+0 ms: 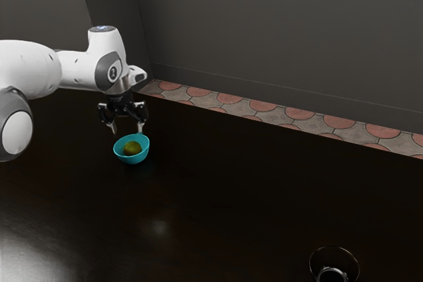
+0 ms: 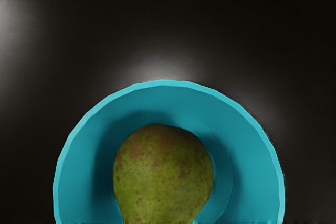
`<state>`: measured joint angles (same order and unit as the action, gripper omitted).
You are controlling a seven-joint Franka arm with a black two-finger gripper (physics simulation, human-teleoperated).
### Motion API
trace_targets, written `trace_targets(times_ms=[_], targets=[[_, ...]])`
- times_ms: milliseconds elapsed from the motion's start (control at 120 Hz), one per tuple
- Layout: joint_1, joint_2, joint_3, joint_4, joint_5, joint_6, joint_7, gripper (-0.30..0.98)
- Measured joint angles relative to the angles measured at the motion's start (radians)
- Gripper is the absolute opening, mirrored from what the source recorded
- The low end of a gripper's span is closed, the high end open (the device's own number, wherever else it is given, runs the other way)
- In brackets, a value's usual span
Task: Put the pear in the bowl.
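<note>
Pear in the bowl, gripper above.
The gripper's fingers stand apart over the bowl; the pear, green with reddish-brown patches and dark specks, lies inside, within the turquoise wall, and the bowl sits on the dark, glossy table.

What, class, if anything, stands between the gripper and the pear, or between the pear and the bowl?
Nothing visible stands in either path: the open gripper is above the pear, and the pear already lies inside the bowl.
</note>
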<state>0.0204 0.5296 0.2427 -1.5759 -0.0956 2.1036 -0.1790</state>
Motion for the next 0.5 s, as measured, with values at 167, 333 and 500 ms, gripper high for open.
trace_targets(times_ms=[167,333,500], targets=[[-0.048,-0.173,-0.010,-0.006,0.001,-0.087,0.119,0.64],[-0.154,-0.436,-0.013,-0.016,0.068,-0.291,0.320,0.66],[-0.195,-0.513,-0.013,-0.015,0.091,-0.421,0.480,0.68]])
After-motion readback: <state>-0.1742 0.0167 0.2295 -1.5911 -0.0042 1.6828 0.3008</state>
